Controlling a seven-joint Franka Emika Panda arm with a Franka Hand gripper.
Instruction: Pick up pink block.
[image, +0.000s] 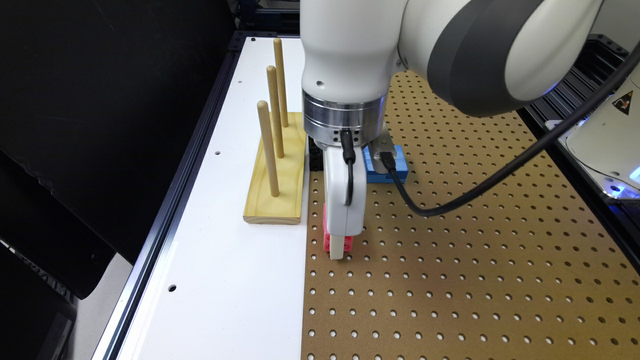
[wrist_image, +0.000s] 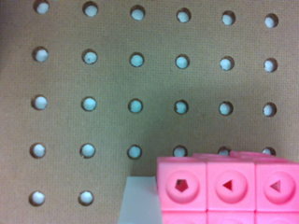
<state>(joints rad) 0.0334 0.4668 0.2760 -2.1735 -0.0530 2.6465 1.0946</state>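
Pink block (image: 327, 242) sits on the brown pegboard (image: 450, 250), close to the pegboard's left edge in the exterior view, where the white bench (image: 215, 240) surface begins. The hand (image: 337, 250) stands straight down over the block, with its white body covering most of the block; pink shows on both sides of the lower tip. In the wrist view, the block (wrist_image: 229, 186) appears as a row of joined cubes with round dimples, and one white finger (wrist_image: 140, 200) lies just beside the end cube. Whether the hand is clamped on the block or apart from it cannot be told from either view.

Blue block (image: 395, 167) lies on the pegboard farther back, partly hidden behind the wrist. A black block (image: 314, 160) shows as a small dark part at the pegboard's far-left edge, beside the wooden base. Wooden peg stand (image: 277, 175) rests on the bench to the left of the hand, carrying three upright pegs in a row running away from the viewer. A black cable (image: 475, 190) runs from the wrist across the pegboard toward the exterior view's right.
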